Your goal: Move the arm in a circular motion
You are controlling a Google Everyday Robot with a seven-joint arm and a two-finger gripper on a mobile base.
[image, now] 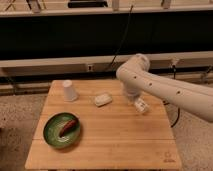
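Observation:
The large glossy white arm point(165, 90) reaches in from the right over the wooden table point(110, 145). Its rounded joint point(135, 67) sits above the table's back right part. From there a short segment turns down to the gripper point(141, 106), which hangs well above the right side of the table. The gripper is to the left of a small white bottle point(102, 100) that lies on its side, and apart from it. Nothing shows in the gripper.
A white paper cup point(69, 90) stands upside down at the back left. A green plate point(52, 137) with a reddish-brown item point(68, 126) on it sits at the front left. A dark wall with rails and a hanging cable point(122, 40) runs behind the table.

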